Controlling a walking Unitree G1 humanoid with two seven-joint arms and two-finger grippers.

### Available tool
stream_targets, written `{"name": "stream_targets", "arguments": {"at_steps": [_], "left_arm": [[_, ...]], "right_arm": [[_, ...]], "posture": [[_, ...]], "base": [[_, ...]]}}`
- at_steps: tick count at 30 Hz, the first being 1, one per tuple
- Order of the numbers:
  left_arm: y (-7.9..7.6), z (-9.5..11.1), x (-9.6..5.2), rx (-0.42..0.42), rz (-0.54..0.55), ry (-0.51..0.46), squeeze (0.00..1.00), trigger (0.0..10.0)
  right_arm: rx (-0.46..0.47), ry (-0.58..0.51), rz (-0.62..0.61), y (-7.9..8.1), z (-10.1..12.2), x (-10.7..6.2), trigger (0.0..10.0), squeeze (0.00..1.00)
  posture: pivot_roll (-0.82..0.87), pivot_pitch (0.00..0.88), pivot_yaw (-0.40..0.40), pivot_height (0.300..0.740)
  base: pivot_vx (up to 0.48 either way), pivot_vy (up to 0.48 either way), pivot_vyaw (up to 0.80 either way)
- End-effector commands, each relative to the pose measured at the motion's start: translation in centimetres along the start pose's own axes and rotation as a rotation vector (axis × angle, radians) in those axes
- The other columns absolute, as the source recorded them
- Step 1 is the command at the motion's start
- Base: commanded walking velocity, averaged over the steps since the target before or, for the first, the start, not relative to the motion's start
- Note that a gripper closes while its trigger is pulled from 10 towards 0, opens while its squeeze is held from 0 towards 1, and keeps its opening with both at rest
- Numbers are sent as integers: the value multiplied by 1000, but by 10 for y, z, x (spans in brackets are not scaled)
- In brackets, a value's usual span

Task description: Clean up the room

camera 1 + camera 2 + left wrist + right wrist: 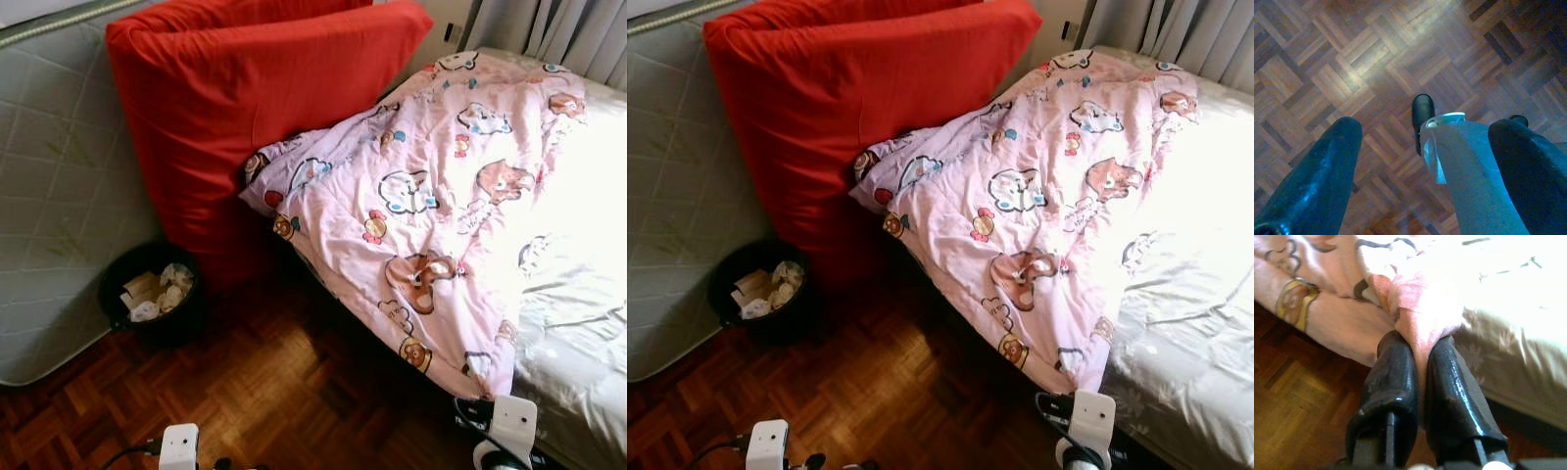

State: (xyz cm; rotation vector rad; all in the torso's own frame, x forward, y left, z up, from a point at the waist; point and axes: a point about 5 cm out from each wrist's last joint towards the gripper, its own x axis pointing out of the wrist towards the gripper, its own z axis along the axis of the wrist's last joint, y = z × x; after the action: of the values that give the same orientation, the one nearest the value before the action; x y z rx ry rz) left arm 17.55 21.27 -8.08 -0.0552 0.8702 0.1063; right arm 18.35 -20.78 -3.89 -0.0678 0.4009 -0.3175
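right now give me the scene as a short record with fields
setting: bedroom with parquet floor
bed: pink cartoon quilt spread over it, one corner hanging off the near edge
red cushion: large, propped upright beside the bed
bin: black, on the floor by the cushion, holding crumpled paper
right gripper: shut on the quilt's edge
left gripper: open, pointing down at the floor

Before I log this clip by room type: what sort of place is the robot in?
Most likely a bedroom. A bed carries a pink cartoon-print quilt, a red-covered mattress leans against the wall, and a small black bin of paper scraps stands on the parquet floor.
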Motion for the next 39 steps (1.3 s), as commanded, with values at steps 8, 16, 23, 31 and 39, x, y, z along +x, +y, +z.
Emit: {"name": "stream_targets", "arguments": {"at_steps": [8, 16, 23, 31, 39], "left_arm": [[3, -8, -2, 17, 2, 32, 0, 10000], [2, -8, -2, 15, 5, 32, 0, 10000], [2, -8, -2, 17, 5, 31, 0, 10000], [3, -8, -2, 34, -2, 32, 0, 10000], [3, -7, -2, 44, -6, 33, 0, 10000]], "right_arm": [[-110, -122, -35, 2, 11, -8, 10000, 0], [-31, 63, -55, -1, -13, -6, 10000, 0], [-97, 183, -47, -5, -30, -7, 10000, 0], [-76, 287, -28, -4, -41, -6, 10000, 1000], [-45, 336, -14, -2, -46, -7, 10000, 1000]], "posture": [[63, 152, -29, 740], [63, 152, -29, 740], [65, 153, -31, 740], [65, 154, -28, 740], [67, 155, -26, 740]], "base": [[0, 0, 0], [0, 0, 0], [0, 0, 0], [0, 0, 0], [0, 0, 0]]}}
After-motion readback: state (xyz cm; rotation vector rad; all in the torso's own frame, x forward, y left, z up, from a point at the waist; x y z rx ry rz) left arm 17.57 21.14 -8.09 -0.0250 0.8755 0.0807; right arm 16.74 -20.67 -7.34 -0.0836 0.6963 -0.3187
